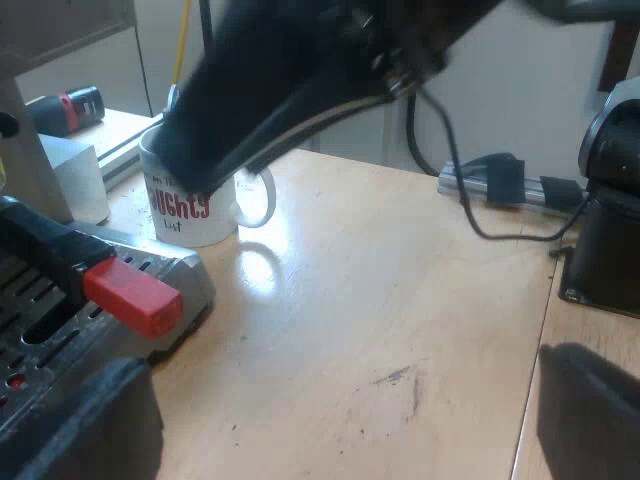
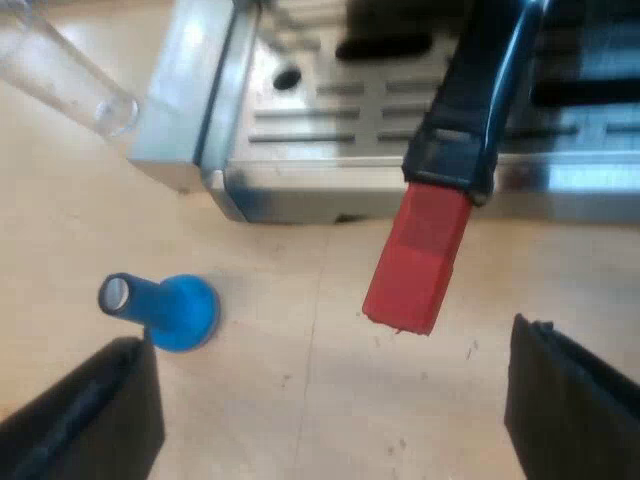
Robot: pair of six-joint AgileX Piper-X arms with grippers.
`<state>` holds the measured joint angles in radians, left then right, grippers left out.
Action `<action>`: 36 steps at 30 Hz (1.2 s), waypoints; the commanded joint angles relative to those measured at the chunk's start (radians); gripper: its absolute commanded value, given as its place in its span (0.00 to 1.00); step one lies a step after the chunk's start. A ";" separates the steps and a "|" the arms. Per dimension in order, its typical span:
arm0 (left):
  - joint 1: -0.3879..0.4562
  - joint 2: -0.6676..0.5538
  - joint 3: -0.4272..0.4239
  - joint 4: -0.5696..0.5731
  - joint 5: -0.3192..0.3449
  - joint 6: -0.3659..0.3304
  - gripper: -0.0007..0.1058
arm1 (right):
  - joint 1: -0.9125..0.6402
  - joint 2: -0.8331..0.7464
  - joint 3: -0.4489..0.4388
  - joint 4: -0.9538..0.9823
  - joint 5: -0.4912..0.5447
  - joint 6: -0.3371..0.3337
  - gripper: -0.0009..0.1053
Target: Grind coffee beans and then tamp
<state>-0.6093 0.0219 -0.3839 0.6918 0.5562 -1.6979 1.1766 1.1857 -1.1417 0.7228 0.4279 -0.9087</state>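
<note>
Spread wide with nothing between the fingers (image 2: 80, 420), on right gripper (image 2: 320, 425) and left gripper (image 1: 335, 425) alike. At twelve o'clock of the right one, near: holder handle (image 2: 470, 110), red end (image 2: 415, 255) jutting past the machine (image 2: 300, 190) front. Probably rigid, heavy, smooth; best clamped across the dark grip. At ten o'clock, blue tamper (image 2: 175, 312) standing on the surface (image 2: 300, 400).

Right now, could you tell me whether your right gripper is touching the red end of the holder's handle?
Apart. The right wrist view shows the right gripper open, with bare table plainly visible between it and the handle's red end.
</note>
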 commanded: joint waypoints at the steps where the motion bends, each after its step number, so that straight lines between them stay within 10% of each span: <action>1: -0.004 -0.005 -0.009 -0.009 -0.006 -0.011 0.74 | -0.035 0.039 -0.043 0.022 -0.060 0.014 0.69; 36: -0.004 -0.005 -0.009 -0.009 -0.006 -0.011 0.74 | -0.207 0.327 -0.057 -0.070 -0.141 -0.017 0.69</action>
<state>-0.6093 0.0219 -0.3839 0.6925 0.5562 -1.6979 0.9735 1.5130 -1.1935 0.6594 0.2694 -0.9123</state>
